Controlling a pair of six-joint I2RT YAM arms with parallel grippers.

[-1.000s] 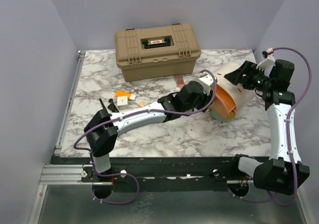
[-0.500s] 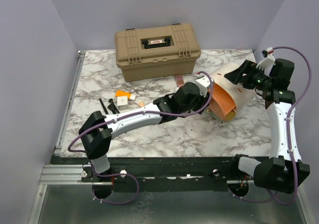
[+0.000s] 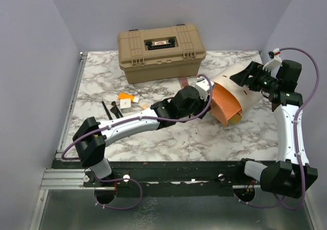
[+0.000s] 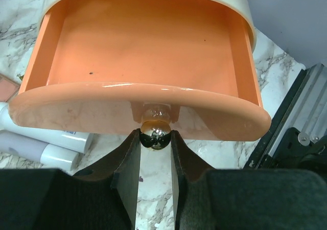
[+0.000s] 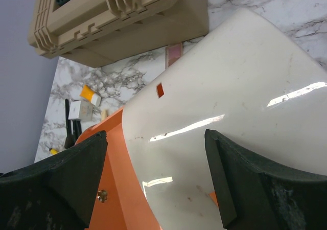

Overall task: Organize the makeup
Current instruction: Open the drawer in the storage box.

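Observation:
The cream-and-orange round container (image 3: pixel 244 89) lies on the marble table at the right. My left gripper (image 4: pixel 156 138) is shut on the gold ball knob (image 4: pixel 156 129) of its orange drawer (image 4: pixel 148 41), which stands pulled out and empty. My right gripper (image 5: pixel 156 138) is open, its fingers on either side over the cream shell (image 5: pixel 230 102). Two pale tubes (image 4: pixel 43 140) lie under the drawer's left end. An orange tube (image 3: pixel 124 95), a small white box (image 3: pixel 125 103), black brushes (image 3: pixel 108 110) and a rose-gold stick (image 3: pixel 184 82) lie on the table left of the drawer.
The big tan hard case (image 3: pixel 161 51) stands shut at the back centre, close behind the rose-gold stick. The metal rail (image 4: pixel 301 117) of the table's near edge shows right of the drawer. Purple walls enclose the table on three sides.
My left gripper has drawn back to the left and nearer, bringing the orange drawer further out of the cream shell. The right gripper has stayed over the shell.

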